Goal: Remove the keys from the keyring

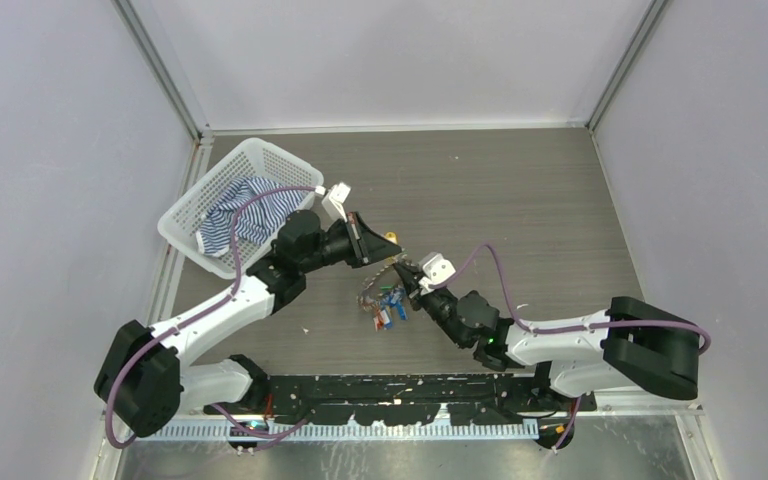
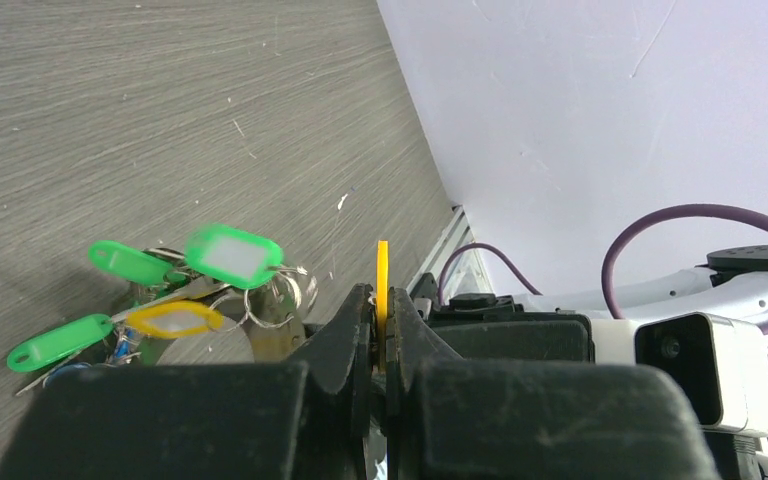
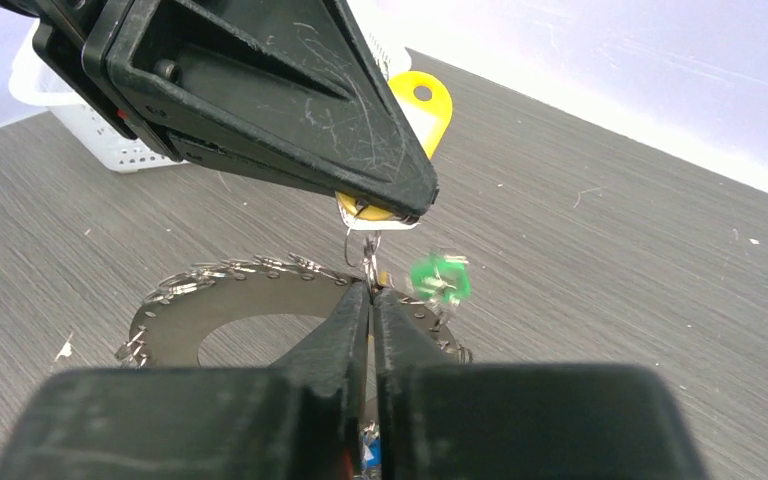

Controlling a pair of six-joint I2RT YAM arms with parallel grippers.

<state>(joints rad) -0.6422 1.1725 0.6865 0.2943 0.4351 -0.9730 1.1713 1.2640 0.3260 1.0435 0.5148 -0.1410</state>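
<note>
My left gripper (image 2: 380, 300) is shut on a yellow key tag (image 2: 383, 268), held edge-up above the table. In the right wrist view that yellow tag (image 3: 422, 100) sticks out past the left gripper's black fingers (image 3: 260, 90), and a small wire loop (image 3: 368, 255) hangs from it down to the keyring (image 3: 170, 320). The keyring is a flat metal ring edged with small split rings. My right gripper (image 3: 371, 293) is shut on the keyring's rim, right where the loop joins. A blurred green tag (image 3: 440, 277) dangles beside it. The other keys (image 1: 385, 303) bunch beneath both grippers.
A white basket (image 1: 185, 205) holding a striped cloth (image 1: 245, 215) stands at the back left, close behind the left arm. Green tags (image 2: 232, 255) and another yellow tag (image 2: 172, 318) spread left of the left fingers. The right arm's white camera housing (image 2: 700, 360) is close by.
</note>
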